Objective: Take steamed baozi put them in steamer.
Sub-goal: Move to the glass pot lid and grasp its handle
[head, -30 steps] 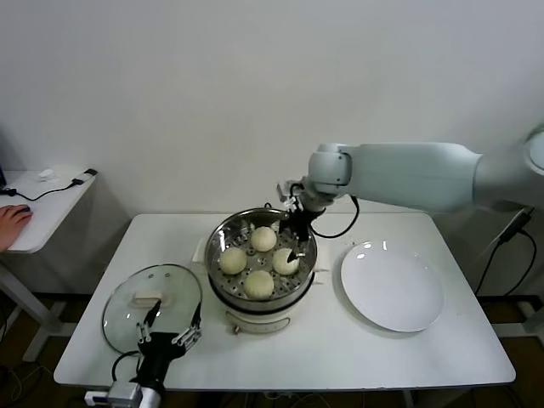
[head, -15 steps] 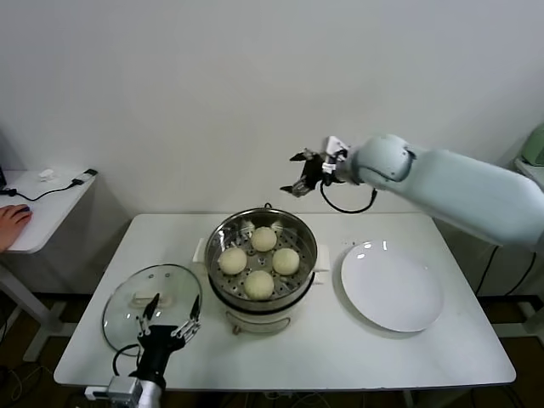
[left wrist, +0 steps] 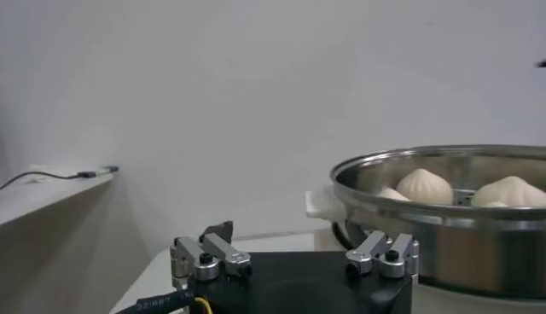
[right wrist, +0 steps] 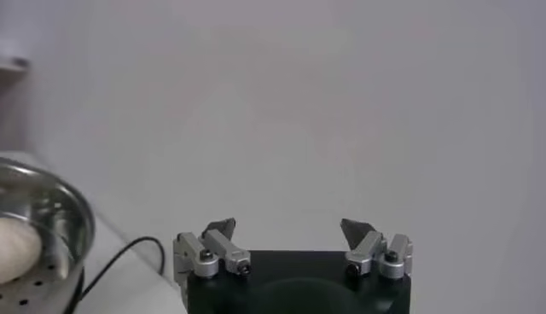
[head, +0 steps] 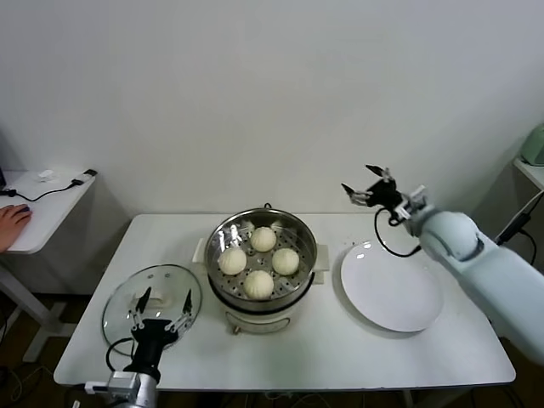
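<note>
Several pale baozi (head: pixel 259 261) sit on the perforated tray inside the shiny steel steamer (head: pixel 302 270) at the table's middle. Some of them (left wrist: pixel 424 185) show over the steamer's rim (left wrist: pixel 426 162) in the left wrist view, and one (right wrist: pixel 15 249) shows in the right wrist view beside the steamer's wall (right wrist: pixel 68 213). My right gripper (head: pixel 370 185) is open and empty, raised in the air near the back wall, above the white plate's far edge. My left gripper (head: pixel 158 308) is open and empty, low at the table's front left, over the glass lid.
A round glass lid (head: pixel 127 308) lies flat at the front left of the white table (head: pixel 323 353). A flat white plate (head: pixel 393 286) lies right of the steamer. A side desk (head: pixel 38 204) with a person's hand (head: pixel 12 223) stands at the far left.
My right gripper has left the steamer, risen and swung right to above the plate's far edge. All the baozi stay in the steamer. My left gripper shifted slightly.
</note>
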Motion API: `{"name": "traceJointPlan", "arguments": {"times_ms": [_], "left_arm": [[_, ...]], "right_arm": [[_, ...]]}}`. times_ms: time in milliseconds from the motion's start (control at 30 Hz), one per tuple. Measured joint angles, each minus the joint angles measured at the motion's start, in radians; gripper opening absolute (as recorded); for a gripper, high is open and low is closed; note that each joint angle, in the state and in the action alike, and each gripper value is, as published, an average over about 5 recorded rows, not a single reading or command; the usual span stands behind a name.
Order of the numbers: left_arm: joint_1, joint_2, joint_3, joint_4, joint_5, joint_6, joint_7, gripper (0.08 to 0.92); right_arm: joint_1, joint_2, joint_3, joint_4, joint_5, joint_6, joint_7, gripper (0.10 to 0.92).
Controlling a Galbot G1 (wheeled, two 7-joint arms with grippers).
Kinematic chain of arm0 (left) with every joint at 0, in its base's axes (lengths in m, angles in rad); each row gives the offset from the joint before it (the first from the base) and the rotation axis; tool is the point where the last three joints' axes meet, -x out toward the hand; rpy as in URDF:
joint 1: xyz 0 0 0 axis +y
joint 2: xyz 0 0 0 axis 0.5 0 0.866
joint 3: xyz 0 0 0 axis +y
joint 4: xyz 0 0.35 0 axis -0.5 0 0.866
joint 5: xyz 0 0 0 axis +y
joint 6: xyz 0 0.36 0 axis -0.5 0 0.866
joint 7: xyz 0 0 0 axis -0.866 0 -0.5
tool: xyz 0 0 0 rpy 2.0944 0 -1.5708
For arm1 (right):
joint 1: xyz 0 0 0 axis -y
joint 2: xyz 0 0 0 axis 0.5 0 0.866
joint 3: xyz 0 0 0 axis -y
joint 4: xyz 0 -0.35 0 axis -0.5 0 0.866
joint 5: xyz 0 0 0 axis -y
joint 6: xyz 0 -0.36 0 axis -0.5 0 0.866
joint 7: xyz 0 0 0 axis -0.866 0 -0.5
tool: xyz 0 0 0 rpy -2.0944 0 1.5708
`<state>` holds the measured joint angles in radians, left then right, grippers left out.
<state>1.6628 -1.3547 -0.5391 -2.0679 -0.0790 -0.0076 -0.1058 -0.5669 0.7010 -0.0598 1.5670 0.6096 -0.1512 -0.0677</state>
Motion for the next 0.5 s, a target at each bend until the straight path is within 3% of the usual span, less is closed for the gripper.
{"name": "traceJointPlan", "arguments": {"times_ms": [233, 500], "left_arm": [[-0.021, 0.019, -0.001, 0.042, 0.044, -0.029, -0.032, 0.823], [-0.034, 0.044, -0.007, 0.098, 0.109, -0.069, -0.086, 0.823]], "right_arm": [[-0.376, 0.125, 0.344, 0.018, -0.071, 0.127, 0.000, 0.823], [-0.666, 0.289, 0.514, 0.023, -0.129, 0.273, -0.036, 0.823]]}}
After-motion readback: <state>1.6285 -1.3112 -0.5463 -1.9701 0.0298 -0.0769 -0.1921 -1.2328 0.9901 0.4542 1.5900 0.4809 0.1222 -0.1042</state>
